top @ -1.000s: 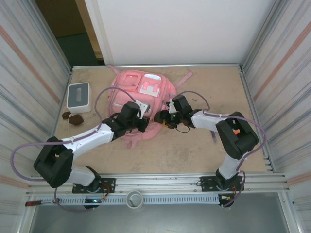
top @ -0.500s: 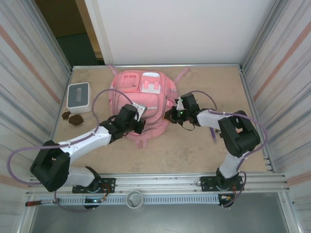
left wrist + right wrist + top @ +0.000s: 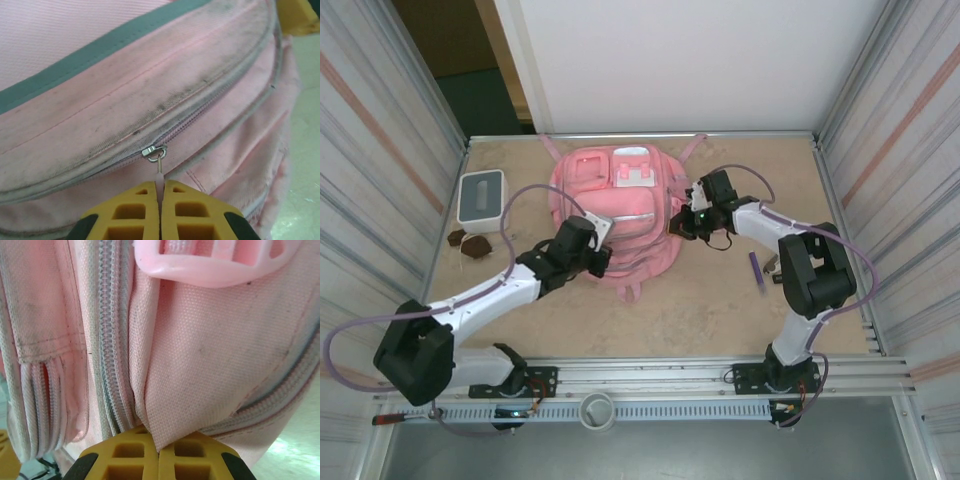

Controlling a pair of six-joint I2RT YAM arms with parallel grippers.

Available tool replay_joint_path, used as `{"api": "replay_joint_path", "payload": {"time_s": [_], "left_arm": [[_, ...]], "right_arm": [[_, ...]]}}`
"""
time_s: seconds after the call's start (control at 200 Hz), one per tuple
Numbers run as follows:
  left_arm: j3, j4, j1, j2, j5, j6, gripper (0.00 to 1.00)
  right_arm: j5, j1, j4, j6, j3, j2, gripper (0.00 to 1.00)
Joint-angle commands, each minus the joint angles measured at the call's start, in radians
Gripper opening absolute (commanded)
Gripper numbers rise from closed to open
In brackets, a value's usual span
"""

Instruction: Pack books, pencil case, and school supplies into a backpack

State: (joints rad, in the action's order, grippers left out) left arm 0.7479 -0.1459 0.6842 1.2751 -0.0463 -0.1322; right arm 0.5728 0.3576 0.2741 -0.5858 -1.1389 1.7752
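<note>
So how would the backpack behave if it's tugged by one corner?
Probably floppy: the backpack folds into a pleat where the right end effector pinches it. It likely slides rather than tips, since it lies flat on the table. Its zipper pull, pinched by the left end effector, looks thin, so it may slip out.

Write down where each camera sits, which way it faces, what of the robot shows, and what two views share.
Top external: overhead, near edge, looking down on the table; left arm and right arm.
Left wrist: faces the backpack; left claw pinching the zipper pull.
Right wrist: faces the backpack's side; right claw pinching its fabric.
Shared: the backpack.
</note>
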Motion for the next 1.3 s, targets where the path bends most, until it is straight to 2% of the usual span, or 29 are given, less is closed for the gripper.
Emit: {"api": "replay_joint_path", "payload": {"time_s": [0.0, 0.06, 0.13, 0.306, 0.391, 0.511, 0.551, 0.586, 0.611, 0.681, 0.726, 0.807, 0.862, 1.007, 1.293], "left_arm": [[0.081, 0.032, 0.09, 0.064, 0.066, -0.008, 0.0], [0.126, 0.037, 0.124, 0.11, 0.059, -0.017, 0.0], [0.17, 0.039, 0.145, 0.159, 0.055, -0.039, 0.0], [0.224, 0.056, 0.16, 0.219, 0.046, -0.071, 0.0], [0.235, 0.059, 0.163, 0.237, 0.046, -0.067, 0.0], [0.242, 0.055, 0.163, 0.249, 0.057, -0.058, 0.0], [0.237, 0.055, 0.163, 0.248, 0.056, -0.057, 0.0], [0.233, 0.053, 0.163, 0.244, 0.053, -0.057, 0.0], [0.229, 0.051, 0.163, 0.24, 0.051, -0.056, 0.0], [0.207, 0.041, 0.163, 0.218, 0.029, -0.049, 0.0], [0.183, 0.034, 0.163, 0.196, 0.004, -0.039, 0.0], [0.127, 0.019, 0.154, 0.144, -0.036, -0.009, 0.0], [0.079, 0.017, 0.127, 0.1, -0.018, 0.005, 0.0], [-0.059, 0.022, 0.029, -0.041, 0.052, -0.003, 0.0], [-0.176, -0.063, -0.127, -0.215, -0.049, -0.032, 0.0]], "right_arm": [[-0.017, -0.048, 0.086, 0.093, -0.081, 0.019, 0.08], [-0.016, -0.068, 0.091, 0.076, -0.092, 0.01, 0.13], [-0.045, -0.077, 0.083, 0.064, -0.058, -0.048, 0.26], [-0.067, -0.061, -0.065, -0.053, 0.229, -0.26, 0.6], [-0.07, -0.02, -0.13, -0.103, 0.317, -0.296, 0.69], [-0.099, 0.054, -0.171, -0.115, 0.315, -0.27, 0.71], [-0.114, 0.067, -0.173, -0.112, 0.3, -0.25, 0.7], [-0.122, 0.073, -0.171, -0.109, 0.287, -0.23, 0.64], [-0.124, 0.073, -0.171, -0.106, 0.28, -0.217, 0.59], [-0.149, 0.068, -0.145, -0.083, 0.263, -0.197, 0.34], [-0.186, 0.065, -0.112, -0.058, 0.252, -0.197, 0.22], [-0.251, 0.057, -0.062, -0.019, 0.245, -0.21, 0.08], [-0.273, 0.051, -0.052, -0.007, 0.25, -0.221, 0.0], [-0.301, 0.04, -0.055, -0.002, 0.269, -0.239, 0.0], [-0.274, 0.03, -0.056, 0.019, 0.26, -0.222, 0.0]]}}
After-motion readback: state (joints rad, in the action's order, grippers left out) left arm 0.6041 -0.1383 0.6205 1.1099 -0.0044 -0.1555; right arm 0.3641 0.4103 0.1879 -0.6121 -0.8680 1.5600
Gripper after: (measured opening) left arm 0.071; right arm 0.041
